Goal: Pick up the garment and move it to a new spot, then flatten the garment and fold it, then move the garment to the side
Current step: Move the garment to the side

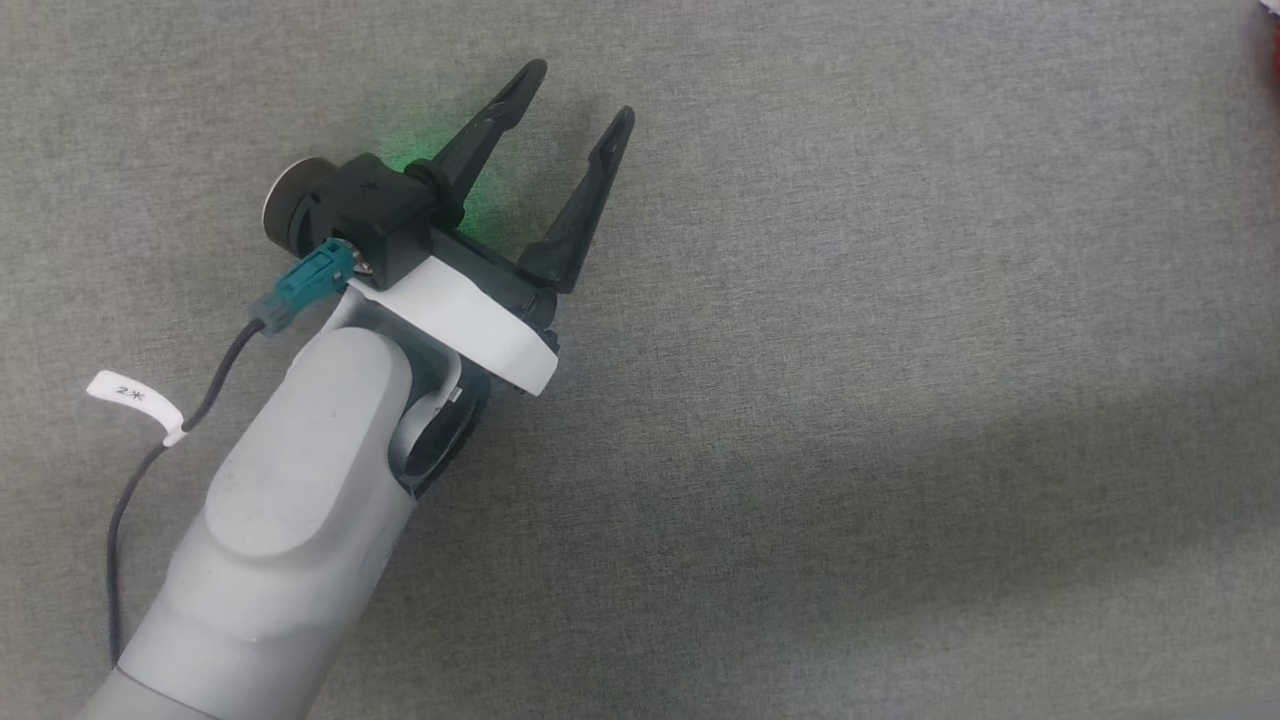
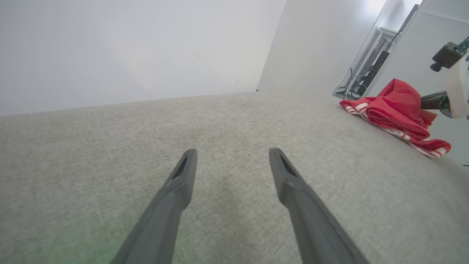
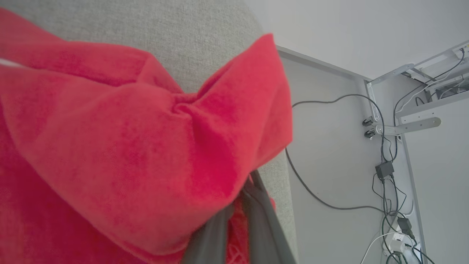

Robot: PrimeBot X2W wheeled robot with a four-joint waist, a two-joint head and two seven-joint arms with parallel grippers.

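Observation:
The garment (image 2: 397, 110), red with red-and-white striped trim, lies bunched near the far right edge of the grey fabric table top (image 2: 234, 121). My right gripper (image 3: 238, 205) is shut on a fold of the garment (image 3: 146, 146), and red cloth hides its fingertips. From the left wrist view the right gripper (image 2: 432, 101) reaches into the bunch from the right. My left gripper (image 1: 580, 95) hovers open over bare fabric well to the left of the garment, its fingers (image 2: 183, 176) spread with nothing between them. A red sliver of the garment (image 1: 1272, 50) shows at the head view's upper right corner.
The table edge (image 3: 282, 176) runs close beside the garment. Beyond it are grey panels, a metal bracket (image 3: 403, 126) and several cables with adapters (image 3: 384, 170). A white wall (image 2: 128, 47) rises behind the table. A tagged cable (image 1: 135, 395) trails from my left wrist.

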